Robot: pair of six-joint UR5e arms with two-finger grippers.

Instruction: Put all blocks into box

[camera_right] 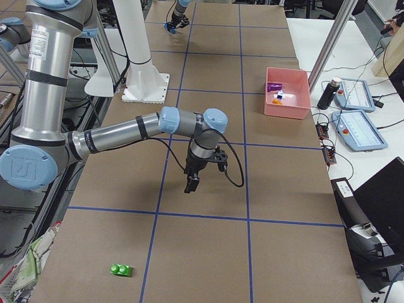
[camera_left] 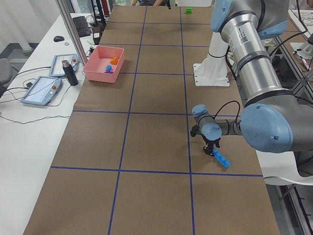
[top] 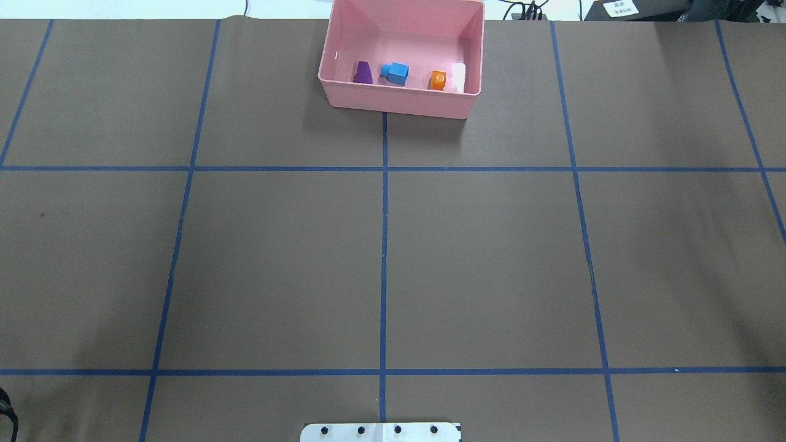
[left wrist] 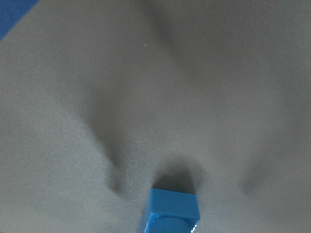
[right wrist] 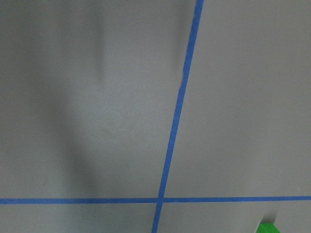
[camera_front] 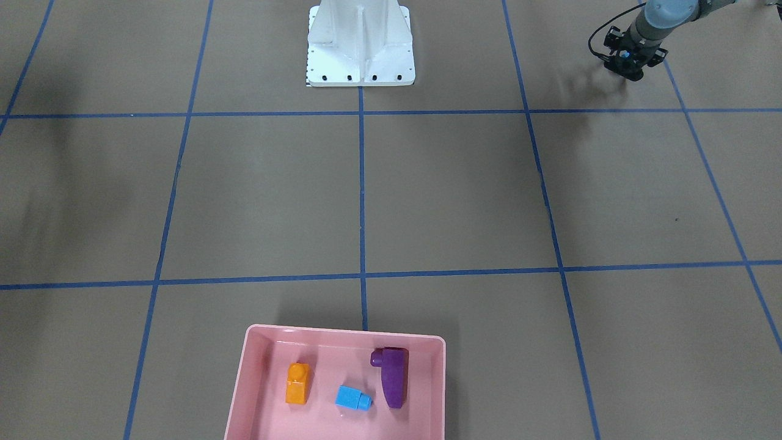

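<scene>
The left hand [camera_left: 211, 151] is down at the desk [top: 276, 264], its tips at one end of the long blue block [camera_left: 221, 158], which runs out from them close to the surface; I cannot tell whether the fingers are clenched on it or standing loose around it. The right hand [camera_right: 190, 187] points down over bare desk near a crossing of tape lines [top: 384, 245] with nothing seen in it, and it is wide open. There are five blocks and one box [top: 399, 105]. The box lies well ahead of both hands, to the right of the left hand and to the left of the right one. Inside it are three, apart from one another: the purple block [top: 363, 73], the small blue block [top: 397, 73], and the orange block [top: 438, 80]. The green block [camera_right: 120, 271] lies alone, well off to the right hand's right. The white base [camera_front: 360, 49] stands between the hands. From each hand to the box there is only taped desk, and a dark bottle [camera_left: 67, 73] stands just past the box.
</scene>
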